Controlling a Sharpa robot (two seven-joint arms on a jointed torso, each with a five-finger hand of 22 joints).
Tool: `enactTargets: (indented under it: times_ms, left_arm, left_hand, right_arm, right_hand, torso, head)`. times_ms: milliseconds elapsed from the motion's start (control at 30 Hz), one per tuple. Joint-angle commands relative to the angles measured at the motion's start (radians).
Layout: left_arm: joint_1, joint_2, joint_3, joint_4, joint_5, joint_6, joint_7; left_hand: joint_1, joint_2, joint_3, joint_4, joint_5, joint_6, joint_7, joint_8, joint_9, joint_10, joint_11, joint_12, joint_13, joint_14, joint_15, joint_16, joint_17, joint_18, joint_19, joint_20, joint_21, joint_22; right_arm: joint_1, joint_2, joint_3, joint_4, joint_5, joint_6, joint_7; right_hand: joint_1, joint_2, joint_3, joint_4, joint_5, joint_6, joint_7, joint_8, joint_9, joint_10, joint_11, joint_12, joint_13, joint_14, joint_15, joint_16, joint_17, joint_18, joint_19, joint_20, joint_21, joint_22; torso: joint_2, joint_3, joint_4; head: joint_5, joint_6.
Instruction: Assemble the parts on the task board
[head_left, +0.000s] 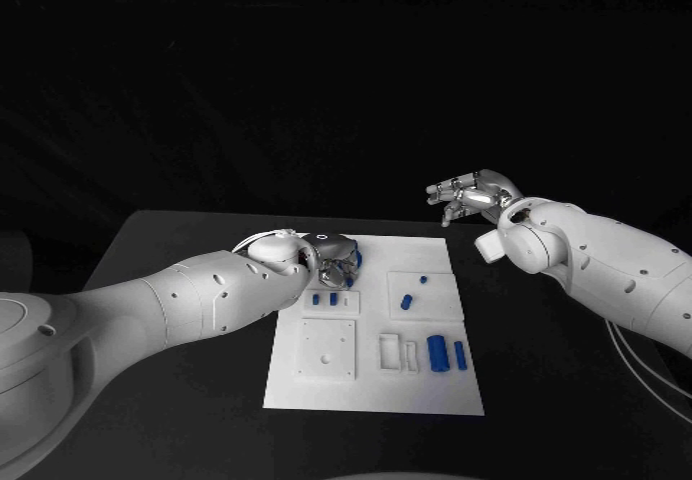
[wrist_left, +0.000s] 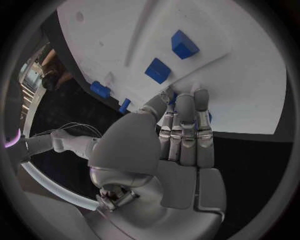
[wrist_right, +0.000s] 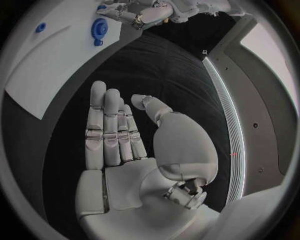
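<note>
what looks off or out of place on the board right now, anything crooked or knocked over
The task board lies flat and square on the table, but some blue parts stand outside its recesses, beside empty white frames. The left hand is at the board's far edge; the right hand hovers open, off the board.

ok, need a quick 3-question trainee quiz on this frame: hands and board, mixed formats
1. True or false: the right robot hand is holding a blue part.
2. Which robot hand is over the task board? A) left B) right C) both
3. Fill in: the two upright blue cylinders stand near the board's ____ edge, by the head view. (left/right)

Key:
1. False. It hangs over the black table beyond the board, fingers apart, palm bare in its wrist view.
2. A. The left robot hand is at the board's far left corner, fingertips at a blue part.
3. right
</note>
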Motion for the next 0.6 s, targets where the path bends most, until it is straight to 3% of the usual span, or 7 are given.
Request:
enactTargets:
  times_ms: [33,333,600]
  left_arm:
    - [-0.006,0.002,-0.003,-0.002,0.001,0.020,0.009]
    - [-0.013,0.007,-0.003,-0.006,0.011,0.028,0.014]
    - [-0.018,0.009,-0.003,-0.011,0.014,0.023,0.012]
  left_hand:
    - [0.000,0.008,0.000,0.007,-0.002,0.011,0.000,-0.002,0.001,0.009,-0.002,0.000,0.000,0.006,-0.002,0.004,0.002,0.002,0.008,-0.003,0.006,0.019]
    - [-0.004,0.010,-0.012,0.020,-0.011,0.017,0.000,-0.003,0.001,0.015,-0.002,0.000,0.000,0.011,0.002,0.019,0.009,0.003,0.014,0.001,0.008,0.018]
    - [-0.003,0.010,-0.014,0.025,-0.012,0.017,0.003,-0.002,0.001,0.014,0.001,0.000,0.000,0.011,0.006,0.021,0.009,0.007,0.016,0.004,0.006,0.018]
  right_arm:
    - [0.000,0.002,0.000,0.000,0.002,0.001,0.016]
    - [0.000,0.002,0.000,-0.001,0.002,0.003,0.016]
    - [0.000,0.002,0.000,0.000,0.002,0.003,0.015]
  right_hand:
    - [0.000,0.003,0.004,-0.001,-0.001,0.005,0.003,0.001,-0.001,-0.006,-0.001,0.000,-0.001,-0.008,0.001,0.006,-0.001,0.011,-0.006,0.002,-0.001,0.001]
    - [-0.001,0.004,0.008,0.003,-0.001,0.005,0.003,0.001,-0.001,-0.007,0.000,0.000,-0.001,-0.009,0.001,0.007,-0.001,0.011,-0.006,0.002,-0.002,0.001]
    - [0.001,0.004,0.012,0.003,-0.001,0.006,0.003,0.001,-0.001,-0.007,0.000,0.000,-0.001,-0.009,0.000,0.008,-0.001,0.012,-0.006,0.002,-0.002,0.001]
  torso:
    - [0.000,0.0004,0.0004]
    - [0.002,0.0003,-0.0017]
    - [0.001,0.0008,0.0000]
  head:
    - [0.000,0.000]
    - [0.000,-0.001]
    - [-0.003,-0.004]
